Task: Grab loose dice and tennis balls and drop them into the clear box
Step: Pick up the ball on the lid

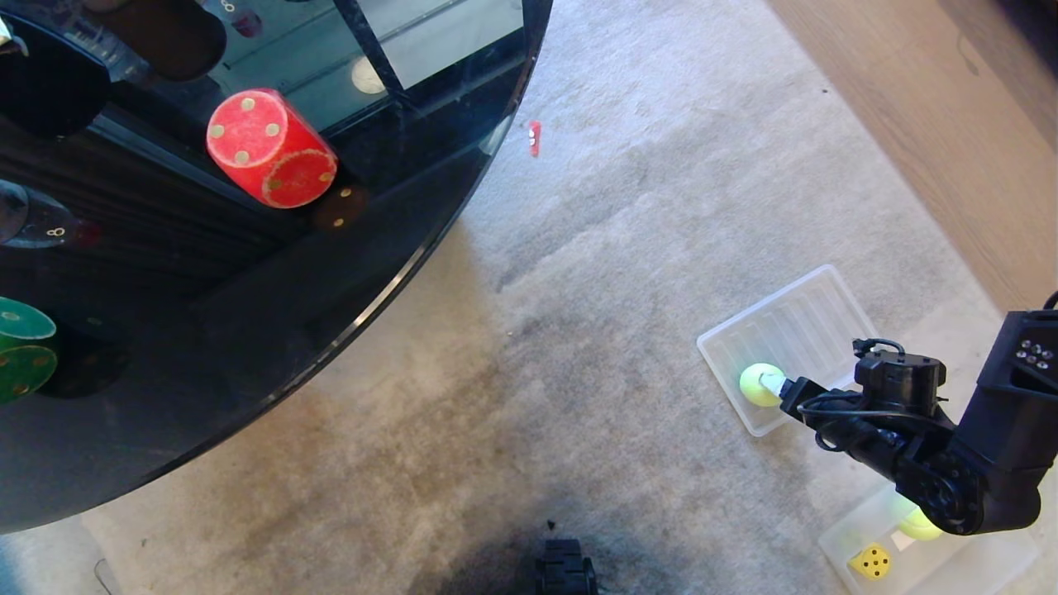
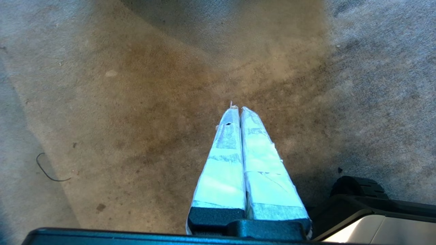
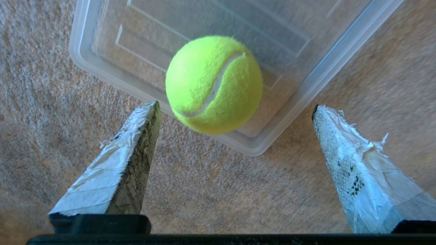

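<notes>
Lower right, the right gripper (image 3: 235, 109) stands spread wide, a tennis ball (image 3: 214, 84) loose over the shallow ridged tray (image 1: 806, 326), not the clear box (image 1: 851, 533). Likely a misdrop; next means regrasping it.

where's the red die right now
The red die sits on the black glass table in the head view's upper left, robot's left side, above the green die at the left edge.
</notes>
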Robot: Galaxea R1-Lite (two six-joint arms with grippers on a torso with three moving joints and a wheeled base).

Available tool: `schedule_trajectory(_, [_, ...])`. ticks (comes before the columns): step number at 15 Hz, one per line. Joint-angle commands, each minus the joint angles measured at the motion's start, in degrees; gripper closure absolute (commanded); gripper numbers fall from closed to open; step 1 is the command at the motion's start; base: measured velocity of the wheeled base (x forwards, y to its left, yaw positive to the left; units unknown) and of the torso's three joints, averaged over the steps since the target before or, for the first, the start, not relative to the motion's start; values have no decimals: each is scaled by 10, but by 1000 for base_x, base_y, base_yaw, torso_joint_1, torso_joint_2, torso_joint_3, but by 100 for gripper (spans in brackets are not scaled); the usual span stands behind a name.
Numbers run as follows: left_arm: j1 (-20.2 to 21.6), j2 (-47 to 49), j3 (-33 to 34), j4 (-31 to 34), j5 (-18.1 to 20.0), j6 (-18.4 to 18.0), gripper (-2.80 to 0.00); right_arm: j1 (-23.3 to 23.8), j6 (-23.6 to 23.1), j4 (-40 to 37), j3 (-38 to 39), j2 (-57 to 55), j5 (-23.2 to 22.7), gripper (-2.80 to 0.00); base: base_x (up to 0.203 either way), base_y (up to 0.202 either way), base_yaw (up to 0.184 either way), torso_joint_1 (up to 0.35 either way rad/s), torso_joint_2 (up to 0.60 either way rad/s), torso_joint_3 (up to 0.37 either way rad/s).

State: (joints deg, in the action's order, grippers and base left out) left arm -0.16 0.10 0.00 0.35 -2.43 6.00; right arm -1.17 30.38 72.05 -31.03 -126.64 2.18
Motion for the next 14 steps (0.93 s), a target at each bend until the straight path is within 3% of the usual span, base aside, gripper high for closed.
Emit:
schedule_trajectory(1, [0,0,0,0,0,1,0,-8,7,4,-14,-20,-2,-280,0,0,0,0,0,0])
schedule_trajectory(12, [0,0,0,0,0,1,0,-5,8,4,-97,-65,-24,-280,0,0,0,0,0,0])
schedule_trajectory(13, [0,0,0,0,0,1,0,-5,8,4,-101,-68,-24,0,0,0,0,0,0,0])
schedule_trajectory(14, [0,0,0,0,0,1,0,-5,8,4,-101,-69,-24,0,0,0,0,0,0,0])
